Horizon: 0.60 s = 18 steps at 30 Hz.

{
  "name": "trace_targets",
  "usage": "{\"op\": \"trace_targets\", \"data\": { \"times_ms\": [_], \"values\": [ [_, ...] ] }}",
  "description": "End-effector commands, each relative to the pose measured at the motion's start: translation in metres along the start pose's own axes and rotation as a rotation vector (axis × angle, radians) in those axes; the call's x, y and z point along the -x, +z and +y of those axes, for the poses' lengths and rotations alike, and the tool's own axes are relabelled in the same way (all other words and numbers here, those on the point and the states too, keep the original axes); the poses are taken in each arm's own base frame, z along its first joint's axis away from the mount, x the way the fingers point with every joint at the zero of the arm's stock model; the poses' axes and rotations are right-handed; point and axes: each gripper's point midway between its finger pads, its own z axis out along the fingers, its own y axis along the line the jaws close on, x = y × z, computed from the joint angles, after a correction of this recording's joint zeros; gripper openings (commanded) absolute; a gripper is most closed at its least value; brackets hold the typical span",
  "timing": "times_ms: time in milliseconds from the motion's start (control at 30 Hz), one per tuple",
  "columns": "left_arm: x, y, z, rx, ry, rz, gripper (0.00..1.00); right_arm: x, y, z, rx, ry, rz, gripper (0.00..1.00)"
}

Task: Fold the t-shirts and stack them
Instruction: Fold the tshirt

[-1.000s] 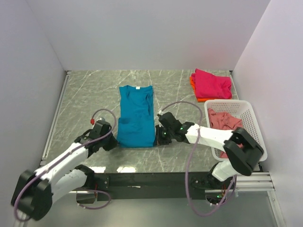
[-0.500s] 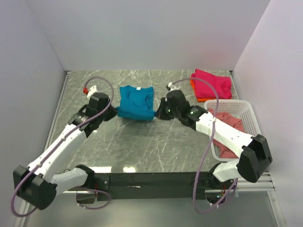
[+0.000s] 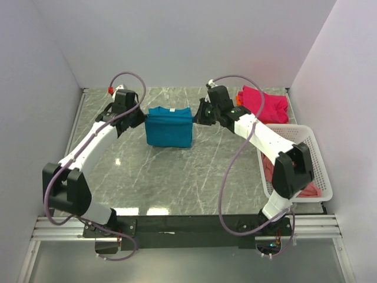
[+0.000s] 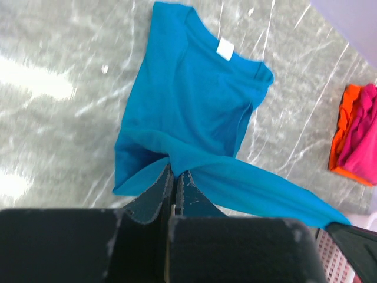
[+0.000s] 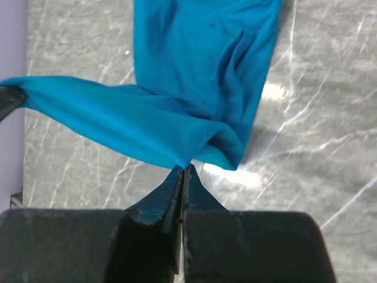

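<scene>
as its hem hangs over the collar, the teal-blue t-shirt (image 3: 169, 132) lies doubled.
left fingers (image 4: 156, 188) and right fingers (image 5: 168, 199) each pinch a corner, stretching the edge taut.

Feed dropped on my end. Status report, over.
Left gripper and right gripper shut on blue shirt hem corners. Shirt doubled over, hem stretched between them. Pink shirt off to the side, not in the way.

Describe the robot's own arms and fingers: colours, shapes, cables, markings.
Both the left arm and right arm have white tubular links joined by blocky black joints. A mauve cable loops along each; the left one ends near a small red fitting. The left gripper and right gripper have black, wedge-tapered fingers, scuffed with pale specks.
</scene>
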Motion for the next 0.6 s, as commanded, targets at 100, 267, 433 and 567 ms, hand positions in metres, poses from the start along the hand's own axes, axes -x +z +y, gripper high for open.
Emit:
{"op": "trace_targets", "data": {
  "times_ms": [100,267,433,567],
  "values": [
    [0.046,0.026,-0.012,-0.003,0.024,-0.067,0.01,0.041,0.025,-0.006,0.029,-0.016,-0.011,0.00],
    [0.058,0.064,-0.015,-0.017,0.036,-0.043,0.01,0.060,0.046,-0.009,0.051,0.007,0.001,0.00],
    [0.061,0.102,-0.024,-0.049,0.052,-0.007,0.01,0.065,0.075,-0.021,0.060,0.040,0.040,0.00],
    [0.066,0.137,-0.023,-0.024,0.065,0.010,0.01,0.084,0.096,-0.025,0.076,0.056,0.024,0.00]
  ]
}}
